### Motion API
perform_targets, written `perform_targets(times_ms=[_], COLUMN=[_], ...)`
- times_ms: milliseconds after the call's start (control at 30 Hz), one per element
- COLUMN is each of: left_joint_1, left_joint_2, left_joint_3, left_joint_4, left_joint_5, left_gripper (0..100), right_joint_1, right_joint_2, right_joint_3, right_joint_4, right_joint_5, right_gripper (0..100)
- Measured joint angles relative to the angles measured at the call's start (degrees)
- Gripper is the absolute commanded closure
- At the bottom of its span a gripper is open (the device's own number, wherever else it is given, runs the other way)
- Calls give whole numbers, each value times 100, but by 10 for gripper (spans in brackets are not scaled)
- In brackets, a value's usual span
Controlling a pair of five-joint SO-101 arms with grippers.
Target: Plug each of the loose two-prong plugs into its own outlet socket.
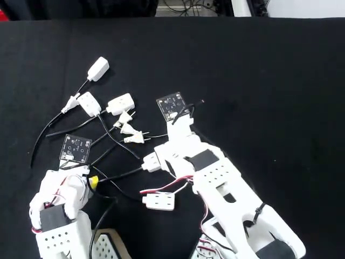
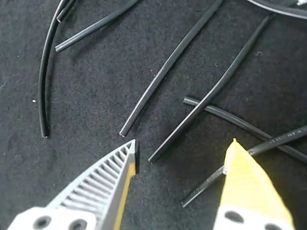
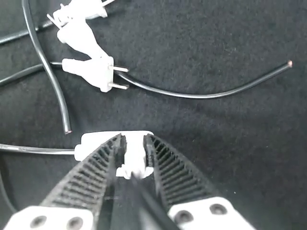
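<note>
My right gripper [image 3: 133, 136] is shut on a white plug [image 3: 134, 160] whose front meets a white outlet socket [image 3: 96, 143]; in the high view this pair [image 1: 152, 162] lies mid-table. Just beyond it lies a loose two-prong plug [image 3: 98, 72], prongs bare, with two more plugs [image 3: 76, 33] behind. From above, three loose plugs [image 1: 129, 129] cluster near two sockets [image 1: 121, 103] [image 1: 89, 103]. Another socket [image 1: 98, 69] lies farther back, and one [image 1: 159, 200] lies near the front. My left gripper [image 2: 184, 143] hangs open over bare black cable ends [image 2: 153, 158], at the front left [image 1: 90, 182].
Black cables [image 1: 116, 143] criss-cross the black cloth between both arms. The right half of the table [image 1: 280, 97] holds nothing. A perforated base piece [image 1: 108, 245] sits at the front edge beside the left arm.
</note>
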Motion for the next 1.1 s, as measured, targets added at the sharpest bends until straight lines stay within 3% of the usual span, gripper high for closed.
perform_targets(times_ms=[867, 1100], left_joint_1=[0, 0], left_joint_2=[0, 26], left_joint_3=[88, 141], left_joint_4=[-53, -176], left_joint_5=[0, -18], left_gripper=[711, 711], right_joint_1=[9, 202], right_joint_2=[1899, 1978], right_joint_3=[-1160, -1521], right_joint_4=[431, 1134], right_joint_5=[-26, 202], right_gripper=[987, 987])
